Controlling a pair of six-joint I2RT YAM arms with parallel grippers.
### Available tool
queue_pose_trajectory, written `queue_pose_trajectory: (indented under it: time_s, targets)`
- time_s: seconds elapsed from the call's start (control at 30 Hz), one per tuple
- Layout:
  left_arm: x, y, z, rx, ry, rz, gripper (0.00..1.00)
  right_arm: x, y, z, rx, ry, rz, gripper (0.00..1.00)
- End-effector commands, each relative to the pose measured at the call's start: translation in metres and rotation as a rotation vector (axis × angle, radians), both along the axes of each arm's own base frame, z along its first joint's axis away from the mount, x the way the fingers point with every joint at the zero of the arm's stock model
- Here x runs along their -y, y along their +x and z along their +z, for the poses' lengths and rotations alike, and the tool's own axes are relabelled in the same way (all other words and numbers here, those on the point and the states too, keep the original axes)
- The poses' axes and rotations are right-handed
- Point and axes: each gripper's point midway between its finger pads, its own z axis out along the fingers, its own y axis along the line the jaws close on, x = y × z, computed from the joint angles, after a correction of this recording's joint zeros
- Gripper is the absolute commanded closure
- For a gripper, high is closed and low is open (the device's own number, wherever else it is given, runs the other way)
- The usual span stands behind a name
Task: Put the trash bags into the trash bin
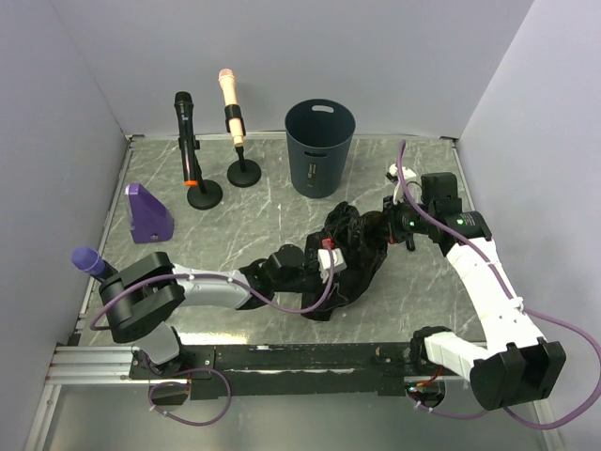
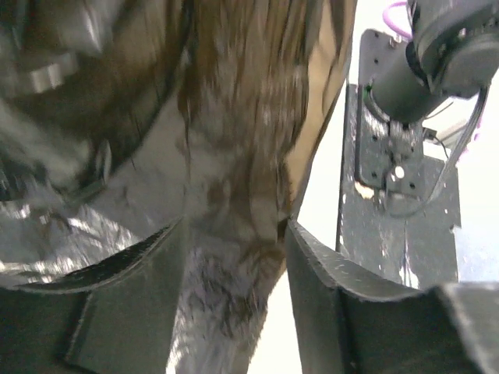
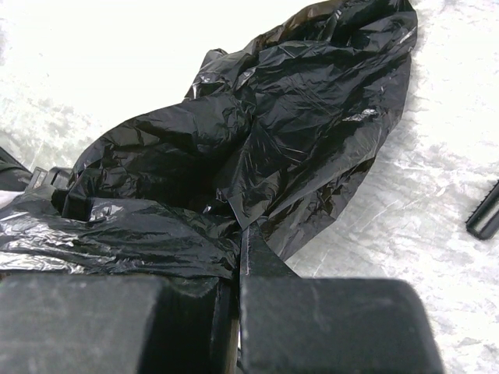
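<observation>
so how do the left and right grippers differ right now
The left gripper has its jaws apart, with film of the trash bags between them. The right gripper has its jaws shut, pinching a fold. The left gripper reaches into the heap from its left side, and the right gripper from its right side. Both are at the same heap, which hangs from the right gripper in front of the trash bin.
</observation>
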Motion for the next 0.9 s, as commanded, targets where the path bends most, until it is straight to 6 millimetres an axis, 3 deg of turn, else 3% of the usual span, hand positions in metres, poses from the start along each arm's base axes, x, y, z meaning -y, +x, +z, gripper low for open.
queue_pose_trajectory:
  time_s: [0.0, 0.23, 0.27, 0.4, 0.57, 0.67, 0.8, 0.87]
  targets:
    - [0.022, 0.01, 0.031, 0.07, -0.091, -0.008, 0.47, -0.002, 0.001, 0.002, 0.002, 0.02, -0.003, 1.0]
    - [0.023, 0.007, 0.027, 0.065, -0.09, -0.067, 0.97, 0.001, 0.001, -0.001, 0.007, 0.005, -0.002, 1.0]
    - [0.021, 0.01, 0.029, 0.064, -0.088, -0.061, 0.99, 0.001, 0.0, -0.001, 0.01, 0.002, -0.001, 1.0]
    - [0.005, 0.03, 0.034, 0.077, -0.06, -0.005, 0.99, 0.003, 0.0, -0.003, 0.023, -0.016, 0.009, 1.0]
    - [-0.032, 0.077, 0.048, 0.099, -0.012, 0.173, 0.99, 0.007, -0.001, -0.004, 0.043, -0.046, 0.021, 1.0]
    - [-0.057, 0.102, 0.077, 0.15, -0.038, 0.261, 0.99, 0.007, 0.0, -0.003, 0.052, -0.045, 0.024, 1.0]
    - [-0.08, 0.118, 0.124, 0.265, -0.063, 0.294, 0.99, 0.007, 0.005, -0.001, 0.05, -0.06, 0.035, 1.0]
    - [-0.092, 0.126, 0.15, 0.308, -0.076, 0.315, 0.99, 0.007, 0.014, 0.009, 0.07, -0.078, 0.052, 1.0]
